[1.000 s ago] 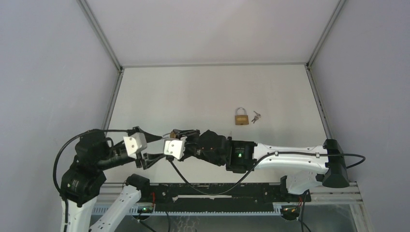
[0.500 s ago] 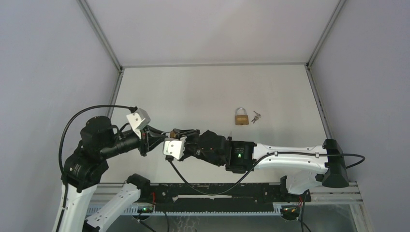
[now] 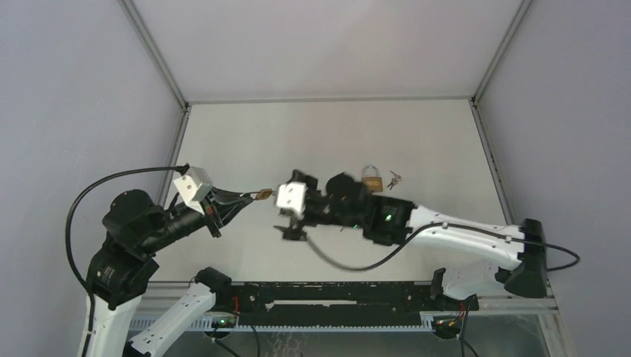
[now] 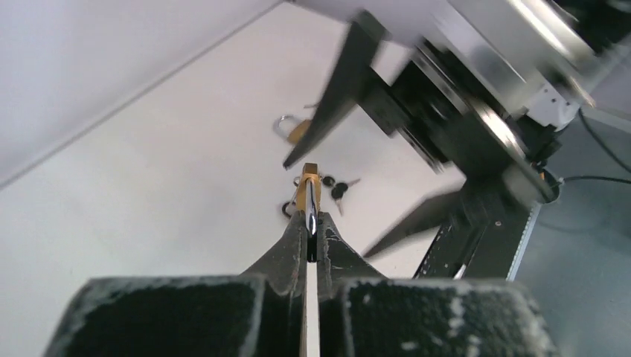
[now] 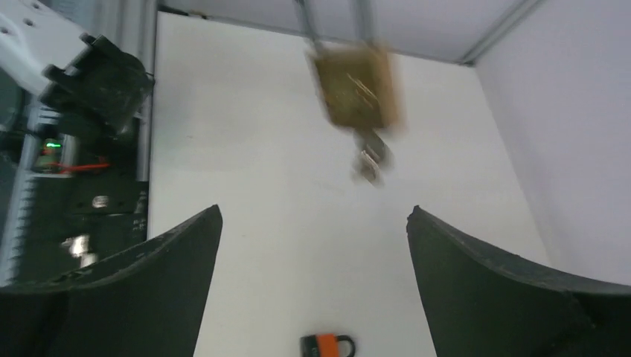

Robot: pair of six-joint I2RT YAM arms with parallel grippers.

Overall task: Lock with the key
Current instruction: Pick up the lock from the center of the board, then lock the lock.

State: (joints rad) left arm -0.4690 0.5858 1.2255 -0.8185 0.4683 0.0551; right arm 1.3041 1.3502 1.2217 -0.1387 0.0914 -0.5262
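Note:
A small brass padlock [image 3: 263,195] hangs in the air at the table's left middle. My left gripper [image 3: 253,197] is shut on its silver shackle [image 4: 307,217]. In the left wrist view the brass body [image 4: 307,192] sticks out past my left gripper [image 4: 307,223], and the key bunch [image 4: 339,187] lies on the table beyond it. My right gripper [image 3: 283,207] stands wide open just right of the padlock, touching nothing. The right wrist view shows the blurred padlock [image 5: 356,83] and key [image 5: 370,161] ahead of my open right gripper [image 5: 314,210].
A second brass padlock [image 3: 372,180] lies flat at the table's right middle, with loose keys [image 3: 394,179] beside it. A small black and orange thing [image 5: 326,346] lies on the table under the right gripper. Grey walls close in the table on three sides.
My left gripper shut on the brass padlock and lifted it a little. My right gripper let go of it, opened wide, and moved a little to the right.

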